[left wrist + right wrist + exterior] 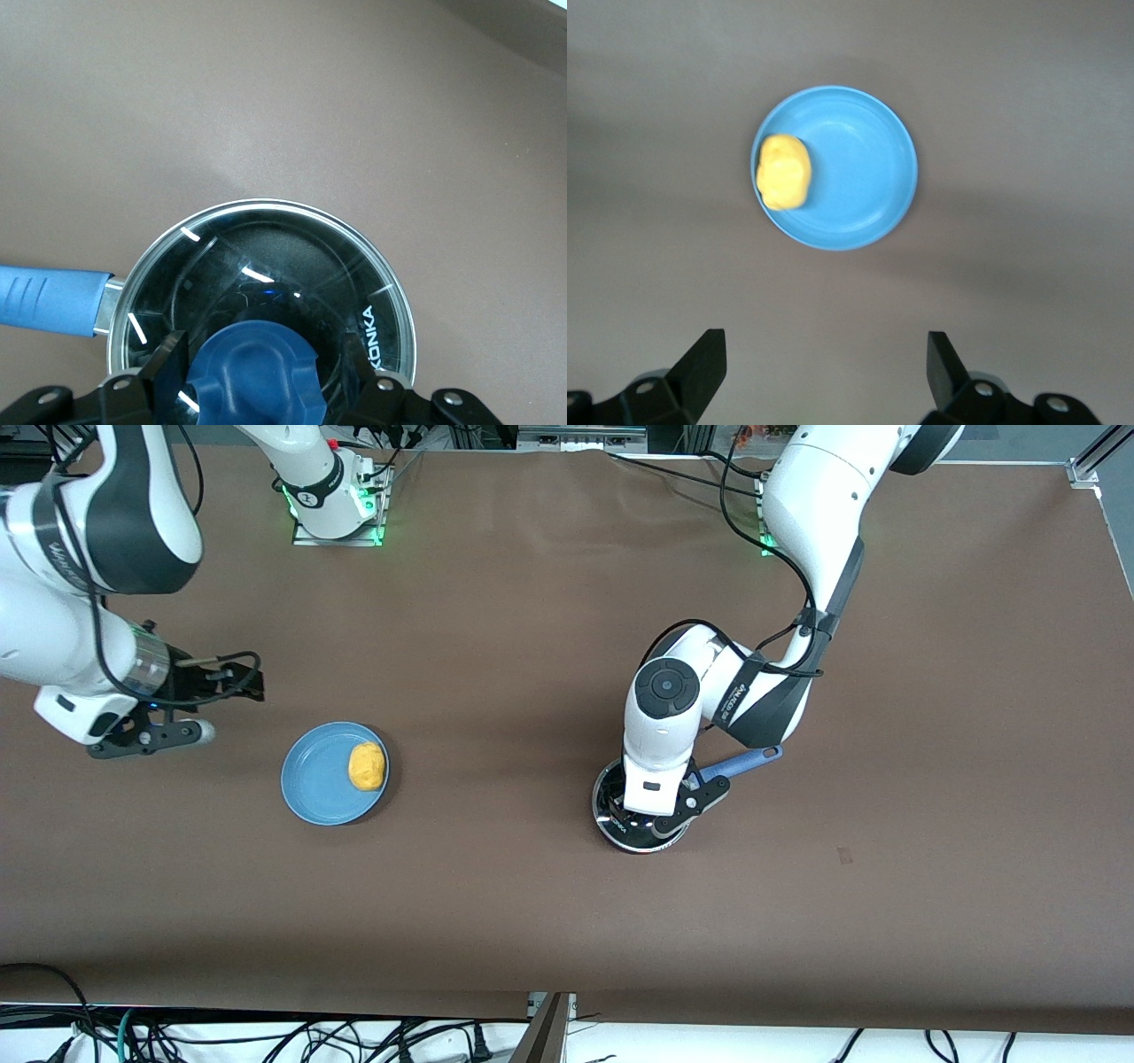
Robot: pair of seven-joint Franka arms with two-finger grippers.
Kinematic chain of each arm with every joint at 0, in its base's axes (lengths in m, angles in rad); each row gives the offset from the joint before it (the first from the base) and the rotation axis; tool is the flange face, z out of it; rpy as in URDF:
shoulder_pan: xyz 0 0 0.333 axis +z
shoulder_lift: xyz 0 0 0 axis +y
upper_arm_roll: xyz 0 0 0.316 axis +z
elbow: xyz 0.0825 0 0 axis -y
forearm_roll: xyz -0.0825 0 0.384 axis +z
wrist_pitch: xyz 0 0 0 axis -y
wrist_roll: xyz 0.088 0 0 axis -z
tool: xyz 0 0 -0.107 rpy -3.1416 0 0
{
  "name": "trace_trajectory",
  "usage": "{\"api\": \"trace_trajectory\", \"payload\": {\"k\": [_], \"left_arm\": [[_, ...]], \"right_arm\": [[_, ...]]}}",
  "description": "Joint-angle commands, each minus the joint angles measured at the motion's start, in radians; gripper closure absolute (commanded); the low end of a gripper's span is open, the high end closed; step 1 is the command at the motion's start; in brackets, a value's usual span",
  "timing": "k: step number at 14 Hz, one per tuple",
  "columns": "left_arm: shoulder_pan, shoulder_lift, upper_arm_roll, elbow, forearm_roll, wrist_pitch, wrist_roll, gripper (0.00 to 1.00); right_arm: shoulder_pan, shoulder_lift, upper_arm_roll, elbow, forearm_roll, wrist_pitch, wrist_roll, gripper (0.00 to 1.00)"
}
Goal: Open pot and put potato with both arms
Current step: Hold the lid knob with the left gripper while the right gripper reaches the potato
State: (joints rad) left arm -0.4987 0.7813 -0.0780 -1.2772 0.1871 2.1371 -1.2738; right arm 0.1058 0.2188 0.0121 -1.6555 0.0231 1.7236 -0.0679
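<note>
1. The pot stands on the counter toward the left arm's end, its blue handle pointing away from the front camera and toward that same end. The glass lid sits on it, so the pot is not yet open.
2. The left end effector is directly over the lid. Its fingers flank the blue knob, one on each side, close in on it; whether the pads already press the knob cannot be told from the pictures.
3. The relation that matters is vertical: the knob lies straight below the left end effector, between the jaws. I judge that the next move needs only a firm pinch and a lift.
4. The potato lies on the blue plate, at the rim nearest the pot.
5. The right end effector, jaws spread wide and holding nothing, waits over bare counter beside the plate. It is the nearer arm to the potato.
</note>
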Motion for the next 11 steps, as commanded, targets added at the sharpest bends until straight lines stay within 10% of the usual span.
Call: {"api": "trace_trajectory", "payload": {"k": [1, 4, 11], "left_arm": [[-0.004, 0.007, 0.0, 0.009, 0.029, -0.011, -0.018, 0.29], [-0.003, 0.006, -0.003, 0.003, 0.029, -0.016, -0.012, 0.53], [0.025, -0.033, -0.008, 0.018, 0.012, -0.088, 0.08, 0.61]], "right_arm": [[0.009, -0.003, 0.029, -0.082, 0.021, 0.097, 0.033, 0.0], [0.026, 0.078, 0.032, -0.111, 0.029, 0.193, 0.062, 0.0], [0.097, 0.283, 0.032, -0.113, 0.025, 0.421, 0.126, 0.0]]}}
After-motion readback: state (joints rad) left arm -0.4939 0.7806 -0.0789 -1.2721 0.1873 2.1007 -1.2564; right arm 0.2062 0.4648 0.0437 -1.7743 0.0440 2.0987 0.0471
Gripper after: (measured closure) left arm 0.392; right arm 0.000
